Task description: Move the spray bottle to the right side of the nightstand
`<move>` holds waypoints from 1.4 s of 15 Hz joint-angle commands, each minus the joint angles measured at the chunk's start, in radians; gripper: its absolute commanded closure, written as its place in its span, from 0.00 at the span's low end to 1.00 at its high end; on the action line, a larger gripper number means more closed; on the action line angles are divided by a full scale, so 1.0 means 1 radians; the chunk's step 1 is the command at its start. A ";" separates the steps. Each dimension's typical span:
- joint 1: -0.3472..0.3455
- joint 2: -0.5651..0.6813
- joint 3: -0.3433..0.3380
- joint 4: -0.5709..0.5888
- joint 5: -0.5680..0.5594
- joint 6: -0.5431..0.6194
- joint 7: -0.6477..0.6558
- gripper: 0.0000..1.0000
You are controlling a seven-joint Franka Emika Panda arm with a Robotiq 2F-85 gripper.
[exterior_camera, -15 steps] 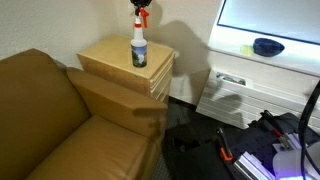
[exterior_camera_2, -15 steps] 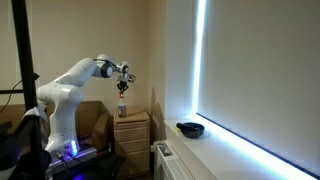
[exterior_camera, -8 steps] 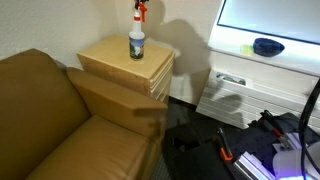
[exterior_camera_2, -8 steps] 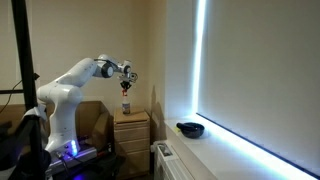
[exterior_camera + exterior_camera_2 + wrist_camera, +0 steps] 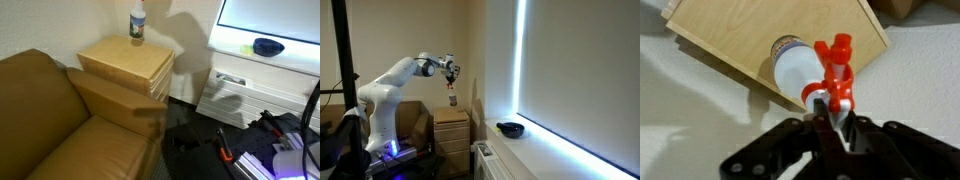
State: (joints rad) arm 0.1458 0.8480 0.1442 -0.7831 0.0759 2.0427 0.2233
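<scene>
The spray bottle (image 5: pixel 137 24), whitish with a dark label band, hangs in the air above the back edge of the light tan nightstand (image 5: pixel 120 60); its top is cut off by the frame there. It also shows in an exterior view (image 5: pixel 453 98), well above the nightstand (image 5: pixel 451 128). In the wrist view my gripper (image 5: pixel 832 118) is shut on the bottle's red-and-white sprayer head (image 5: pixel 833 75), with the bottle body (image 5: pixel 795 65) hanging below over the nightstand's edge (image 5: pixel 750 35).
A brown leather sofa (image 5: pixel 60 120) stands beside the nightstand. A white windowsill carries a dark blue bowl (image 5: pixel 267 46). Tools and cables lie on the robot's black stand. A wall is close behind the nightstand.
The gripper has lifted the spray bottle off the nightstand top and carried it higher, towards the back wall.
</scene>
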 commanded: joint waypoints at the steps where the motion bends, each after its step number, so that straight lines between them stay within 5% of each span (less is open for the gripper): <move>1: 0.002 -0.015 0.000 0.005 -0.001 -0.010 0.006 0.82; 3: 0.003 -0.013 0.000 -0.001 -0.001 -0.011 0.006 0.82; 4: 0.002 -0.001 0.000 -0.002 -0.001 -0.010 0.006 0.96; 12: -0.048 0.028 -0.089 0.080 -0.008 -0.006 0.116 0.96; 21: -0.119 0.063 -0.089 0.074 0.020 -0.127 0.262 0.96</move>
State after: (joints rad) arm 0.0397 0.8990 0.0526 -0.7329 0.0782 1.9395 0.4553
